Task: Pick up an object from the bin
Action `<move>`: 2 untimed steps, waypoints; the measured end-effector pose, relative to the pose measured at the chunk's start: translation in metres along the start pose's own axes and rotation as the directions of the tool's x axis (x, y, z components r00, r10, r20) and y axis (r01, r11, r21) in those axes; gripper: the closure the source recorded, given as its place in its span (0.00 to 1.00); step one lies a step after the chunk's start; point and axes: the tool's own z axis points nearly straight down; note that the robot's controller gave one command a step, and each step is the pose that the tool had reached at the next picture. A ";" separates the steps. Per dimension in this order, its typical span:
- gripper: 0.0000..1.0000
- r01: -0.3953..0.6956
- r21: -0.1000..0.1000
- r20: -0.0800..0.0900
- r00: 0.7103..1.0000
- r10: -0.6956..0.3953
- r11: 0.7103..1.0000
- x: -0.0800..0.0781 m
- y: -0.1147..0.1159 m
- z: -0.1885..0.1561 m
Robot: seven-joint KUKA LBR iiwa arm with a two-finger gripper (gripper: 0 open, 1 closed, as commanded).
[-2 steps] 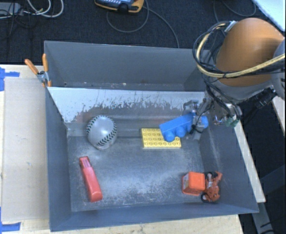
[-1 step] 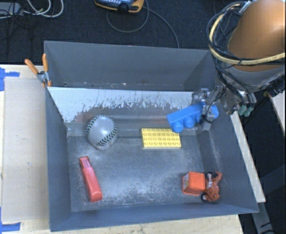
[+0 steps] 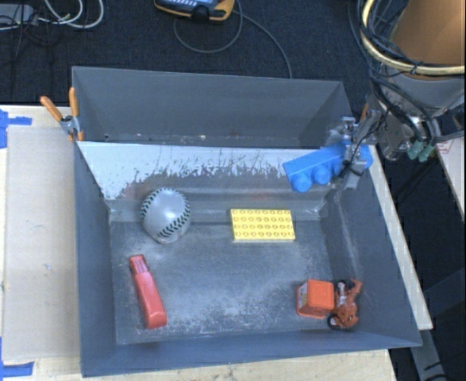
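Grey metal bin (image 3: 217, 117) floor holds: silver baseball (image 3: 166, 215) back left, yellow studded plate (image 3: 263, 224) centre back, red flat tool (image 3: 147, 292) front left, orange toy vehicle (image 3: 328, 302) front right.

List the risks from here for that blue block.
1. The gripper seems to grip the blue block by one end; it may swivel or slip out.
2. Both sit close to the right rear corner of the bin, so a sideways move could knock the wall.
3. If dropped, the block could slide down the slope onto the yellow studded plate.
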 end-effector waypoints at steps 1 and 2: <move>0.00 -0.023 0.000 0.000 1.000 0.023 1.000 0.005 -0.013 -0.055; 0.00 -0.050 0.000 0.006 0.999 0.050 0.999 0.000 -0.016 -0.082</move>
